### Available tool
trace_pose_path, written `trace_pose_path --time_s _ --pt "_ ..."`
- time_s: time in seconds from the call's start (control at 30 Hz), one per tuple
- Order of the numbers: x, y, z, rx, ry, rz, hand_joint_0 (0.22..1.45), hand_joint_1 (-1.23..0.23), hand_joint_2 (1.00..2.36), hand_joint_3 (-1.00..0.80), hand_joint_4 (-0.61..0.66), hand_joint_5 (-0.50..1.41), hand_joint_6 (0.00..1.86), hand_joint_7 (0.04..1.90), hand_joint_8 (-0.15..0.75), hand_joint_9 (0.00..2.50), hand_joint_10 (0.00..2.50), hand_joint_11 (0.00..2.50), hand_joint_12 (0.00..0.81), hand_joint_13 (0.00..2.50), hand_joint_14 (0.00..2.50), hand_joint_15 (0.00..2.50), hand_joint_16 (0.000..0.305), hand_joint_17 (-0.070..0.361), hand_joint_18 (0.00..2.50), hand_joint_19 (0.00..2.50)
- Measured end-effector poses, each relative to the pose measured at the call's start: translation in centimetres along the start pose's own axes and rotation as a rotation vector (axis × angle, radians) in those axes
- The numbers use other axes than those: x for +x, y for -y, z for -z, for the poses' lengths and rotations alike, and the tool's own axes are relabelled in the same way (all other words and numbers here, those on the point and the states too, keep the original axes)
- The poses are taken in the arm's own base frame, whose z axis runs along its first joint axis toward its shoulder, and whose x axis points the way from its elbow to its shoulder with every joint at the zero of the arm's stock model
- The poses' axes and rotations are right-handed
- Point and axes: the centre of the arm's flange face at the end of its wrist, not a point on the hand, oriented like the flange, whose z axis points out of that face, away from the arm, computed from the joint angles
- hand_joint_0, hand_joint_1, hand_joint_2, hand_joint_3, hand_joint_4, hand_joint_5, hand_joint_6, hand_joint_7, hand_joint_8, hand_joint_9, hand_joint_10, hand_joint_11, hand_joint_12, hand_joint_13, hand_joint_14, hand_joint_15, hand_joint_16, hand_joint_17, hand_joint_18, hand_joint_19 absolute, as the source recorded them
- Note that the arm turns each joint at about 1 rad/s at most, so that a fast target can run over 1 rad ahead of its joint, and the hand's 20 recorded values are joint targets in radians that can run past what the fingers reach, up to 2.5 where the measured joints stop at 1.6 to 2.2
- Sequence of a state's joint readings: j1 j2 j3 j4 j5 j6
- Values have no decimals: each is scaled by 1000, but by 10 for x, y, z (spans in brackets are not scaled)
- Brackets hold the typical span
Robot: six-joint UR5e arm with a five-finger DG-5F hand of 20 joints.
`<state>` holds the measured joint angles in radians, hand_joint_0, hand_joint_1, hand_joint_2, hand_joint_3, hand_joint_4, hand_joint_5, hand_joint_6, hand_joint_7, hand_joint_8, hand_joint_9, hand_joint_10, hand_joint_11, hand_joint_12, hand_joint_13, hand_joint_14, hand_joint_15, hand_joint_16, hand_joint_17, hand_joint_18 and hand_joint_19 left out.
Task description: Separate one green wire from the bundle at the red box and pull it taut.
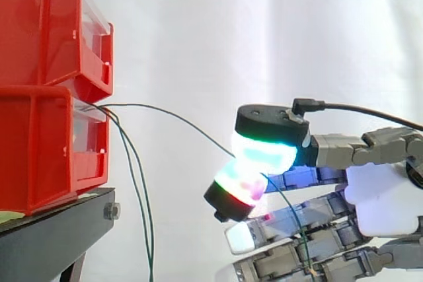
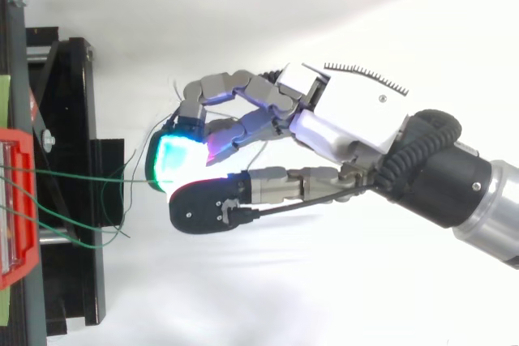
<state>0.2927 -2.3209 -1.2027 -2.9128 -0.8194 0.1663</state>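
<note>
- Wire (image 1: 142, 105), thin and green, is coming out of the gap between two stacked red bins (image 1: 39, 156) at the left of the side view. It is running right and downward in a shallow arc toward the frame's centre.
- The robot hand (image 1: 377, 196) is reaching in from the right edge and pinching this wire between two glowing pads (image 1: 264, 153). The upper pad is shining cyan and green, and the lower one is showing some magenta.
- Below the pinch, the wire is trailing down across the curled lower fingers toward the bottom of the frame.
- Other wires (image 1: 151, 262) of the same green are hanging loose from the same gap, drooping just right of the bins to the lower edge, well apart from the robot hand.
- The bins are sitting on a black stand (image 1: 59, 229) in the lower left corner.
- In the top view, the robot hand (image 2: 357, 111) is lying across the middle, with its pads pointing left at the stand (image 2: 77, 119).
- A white curtain (image 1: 264, 31) is hanging behind everything.
</note>
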Motion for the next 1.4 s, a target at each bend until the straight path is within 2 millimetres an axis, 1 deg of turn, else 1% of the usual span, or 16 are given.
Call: trace_pose_path --time_s 0.13,0.27,1.4 --pt "4 7 0 -35 -13 -27 627 -843 1005 -126 -46 -121 863 1405 280 964 12 456 403 604 6 192 57 128 620 178" --pt "6 9 0 -49 -16 -33 627 -846 1005 -122 -45 -120 862 1411 281 965 13 460 404 603 6 186 57 129 623 177" --pt "7 10 1 -51 -20 -31 629 -849 1004 -121 -38 -119 861 1416 282 969 12 455 406 611 6 186 58 130 633 181"
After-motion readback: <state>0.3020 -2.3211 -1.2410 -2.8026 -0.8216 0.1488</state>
